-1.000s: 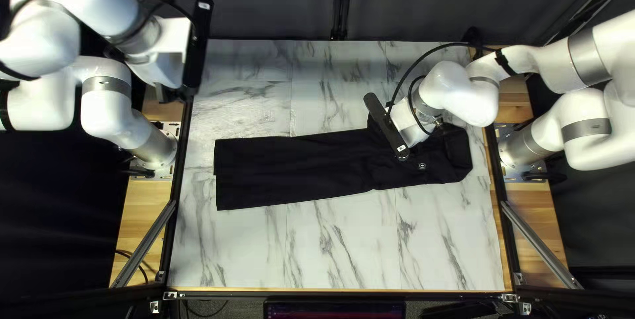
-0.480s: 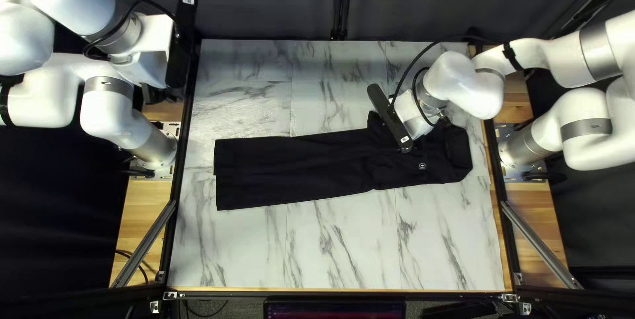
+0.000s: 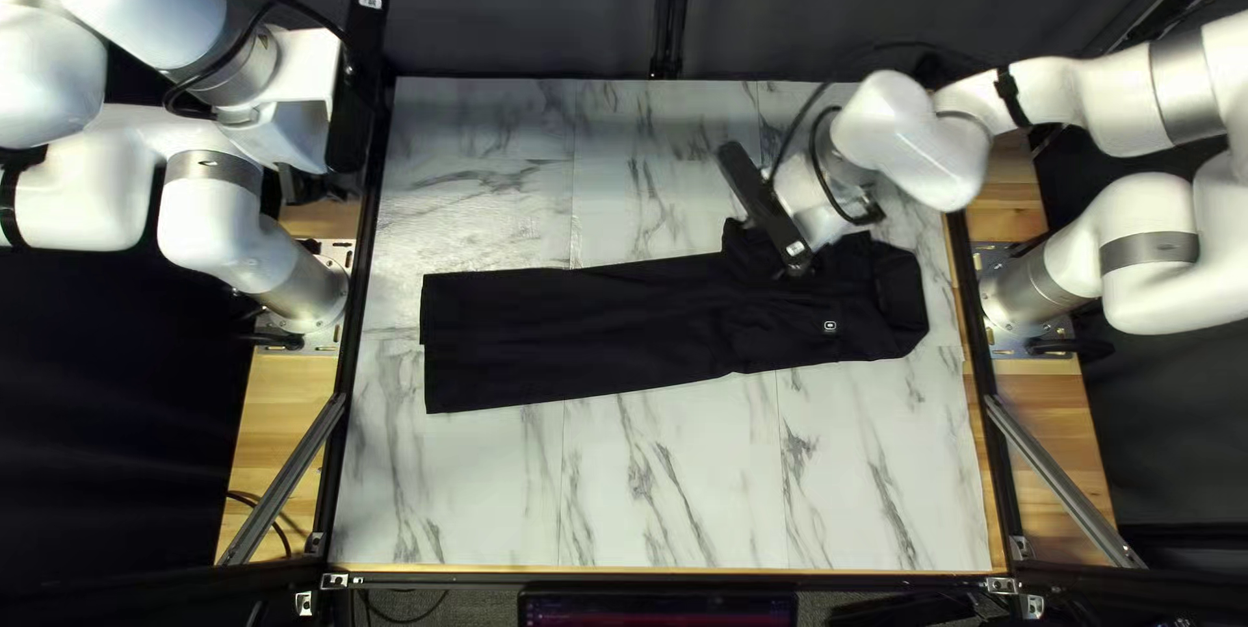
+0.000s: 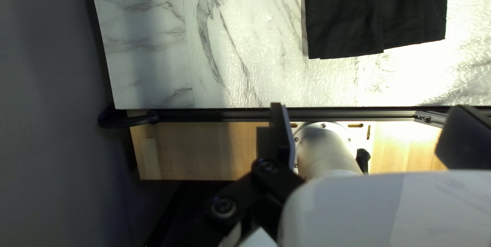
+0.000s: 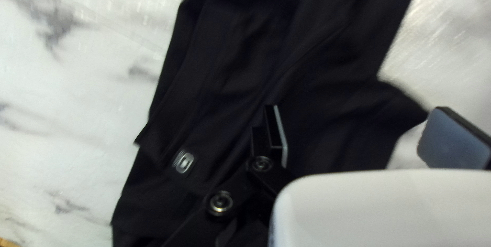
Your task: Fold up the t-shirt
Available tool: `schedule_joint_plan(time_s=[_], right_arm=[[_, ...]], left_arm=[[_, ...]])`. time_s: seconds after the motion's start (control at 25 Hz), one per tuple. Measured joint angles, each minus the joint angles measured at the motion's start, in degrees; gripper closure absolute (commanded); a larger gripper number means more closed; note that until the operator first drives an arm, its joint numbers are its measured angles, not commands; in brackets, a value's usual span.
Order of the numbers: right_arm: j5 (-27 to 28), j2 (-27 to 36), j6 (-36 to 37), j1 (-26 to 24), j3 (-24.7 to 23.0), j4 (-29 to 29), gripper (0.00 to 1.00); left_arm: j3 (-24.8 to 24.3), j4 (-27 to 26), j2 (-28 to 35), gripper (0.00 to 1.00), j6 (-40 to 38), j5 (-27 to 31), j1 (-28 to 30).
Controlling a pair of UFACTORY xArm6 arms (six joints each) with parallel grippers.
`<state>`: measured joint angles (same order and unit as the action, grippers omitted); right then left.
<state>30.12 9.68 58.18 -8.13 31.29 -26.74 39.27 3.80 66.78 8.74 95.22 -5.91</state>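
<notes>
In the top left view, the black t-shirt [image 3: 585,328] lies where it did, a long folded strip from left of centre to the right part of the marble table [image 3: 676,484]. Our right gripper [image 3: 832,237] has shifted slightly toward the far edge, above the shirt's wider end, baring more of it. Our left gripper [image 3: 302,185] has not moved from the frame just before, out past the table's left edge.

In the left wrist view, the fingers of our left gripper [image 4: 368,108] stand wide apart, nothing pinched, over the black frame rail [image 4: 220,115] and wooden board [image 4: 199,149]; the shirt's narrow end lies ahead.

In the right wrist view, our right gripper [image 5: 357,108] is spread too, cloth beneath but not pinched; the small logo [image 5: 184,161] sits beside one finger.
</notes>
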Motion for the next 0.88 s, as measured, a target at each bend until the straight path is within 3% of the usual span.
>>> schedule_joint_plan(time_s=[0.28, 0.6, 0.68, 0.8, 0.88], right_arm=[[-6.17, -9.18, 1.58, 4.56, 2.78, -6.65, 0.0], [-5.17, -12.34, 0.08, 5.19, 5.46, -7.08, 0.0], [-4.73, -13.07, 0.06, 4.78, 6.11, -6.74, 0.06], [-4.12, -14.23, 0.2, 4.19, 7.19, -6.36, 0.27], [-3.7, -15.18, 0.41, 3.89, 8.08, -6.17, 0.58]], left_arm=[[0.0, 0.0, 0.0, 0.0, 0.0, 0.0, 0.0], [0.0, 0.0, 0.0, 0.0, 0.0, 0.0, 0.0], [0.0, 0.0, 0.0, 0.0, 0.0, 0.0, 0.0], [0.0, 0.0, 0.0, 0.0, 0.0, 0.0, 0.0], [0.0, 0.0, 0.0, 0.0, 0.0, 0.0, 0.0]])
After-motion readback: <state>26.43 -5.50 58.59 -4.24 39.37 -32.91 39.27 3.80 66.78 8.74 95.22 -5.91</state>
